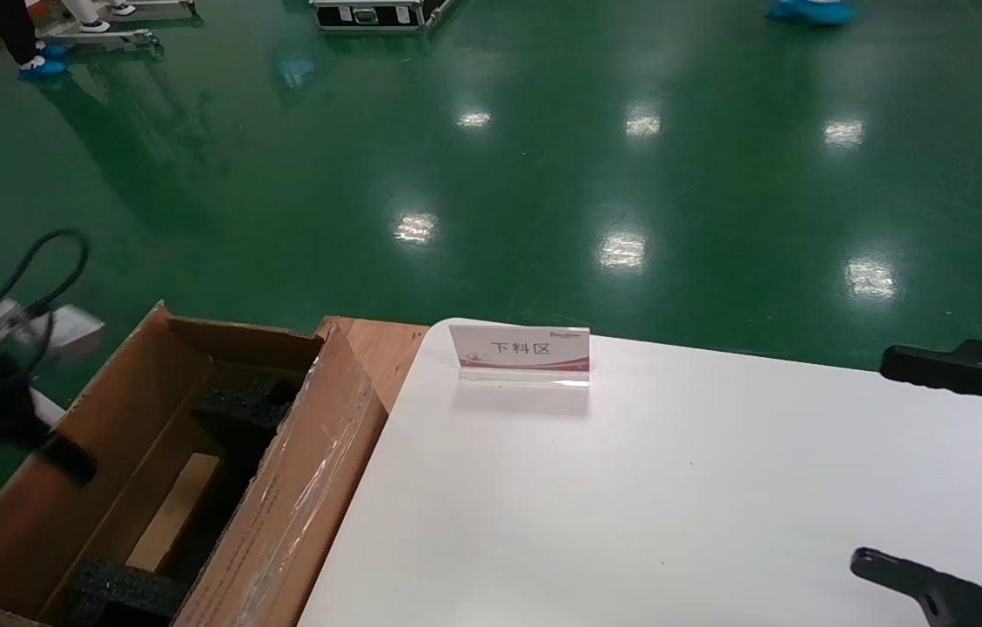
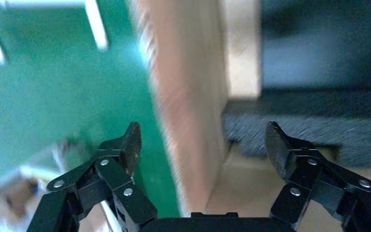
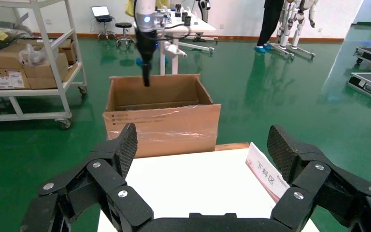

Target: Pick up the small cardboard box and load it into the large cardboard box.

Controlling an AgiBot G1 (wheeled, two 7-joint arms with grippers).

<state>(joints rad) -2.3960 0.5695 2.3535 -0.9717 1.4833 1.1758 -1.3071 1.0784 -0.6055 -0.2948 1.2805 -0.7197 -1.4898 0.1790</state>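
The large cardboard box [image 1: 299, 488] stands open at the left of the white table, with glossy tape on its side and black foam blocks [image 1: 243, 405] inside. A light tan flat piece, apparently the small cardboard box [image 1: 176, 509], lies in it between the foam blocks. My left gripper [image 2: 203, 142] is open and empty at the box's outer wall [image 2: 188, 96]. One finger is outside over the green floor, the other inside above the foam [image 2: 314, 128]. My right gripper [image 3: 203, 137] hangs open and empty over the table's right end [image 1: 874, 466].
A small white sign [image 1: 523, 353] stands at the table's [image 1: 630, 488] far edge. A wooden board [image 1: 378, 344] shows between box and table. Green floor lies around. A shelf cart with cartons [image 3: 26, 63] stands beyond the box, with people and equipment farther off.
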